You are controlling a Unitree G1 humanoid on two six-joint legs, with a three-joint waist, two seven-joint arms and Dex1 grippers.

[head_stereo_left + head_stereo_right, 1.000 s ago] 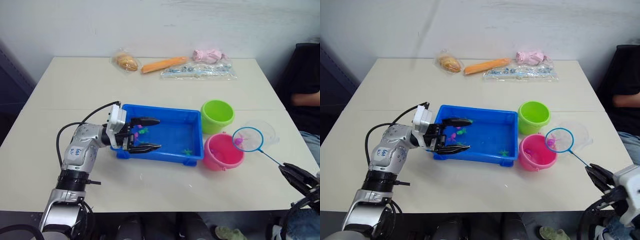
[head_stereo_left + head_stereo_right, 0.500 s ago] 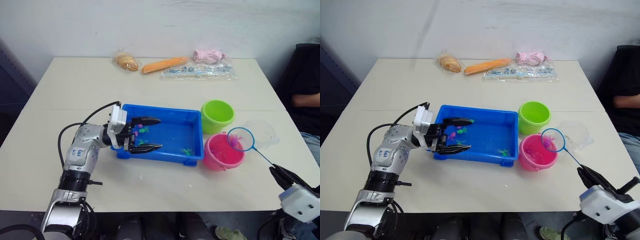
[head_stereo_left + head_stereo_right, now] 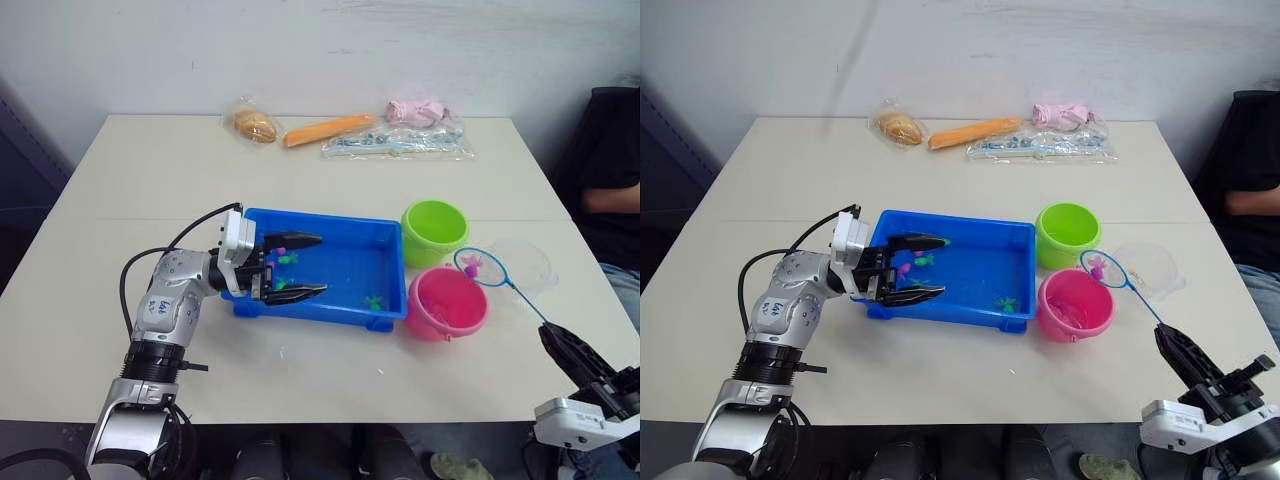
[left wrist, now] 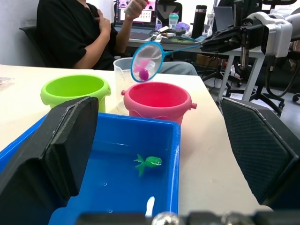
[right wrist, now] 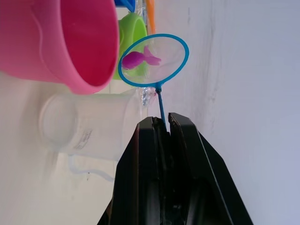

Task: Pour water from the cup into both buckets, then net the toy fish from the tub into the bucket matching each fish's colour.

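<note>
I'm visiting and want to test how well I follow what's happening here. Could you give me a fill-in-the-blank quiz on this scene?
1. The net carries a small fish coloured ____.
2. The net's hoop hangs by the rim of the ____ bucket.
3. The left gripper has its fingers spread at the end of the blue ____.
4. The right gripper holds the net by its thin ____.

Answers: pink; pink; tub; handle

Tub (image 3: 340, 262) left of both buckets (image 3: 434, 232), cup (image 3: 522, 266) right, net (image 3: 480, 267) w/ fish (image 3: 471, 266) above.
</note>
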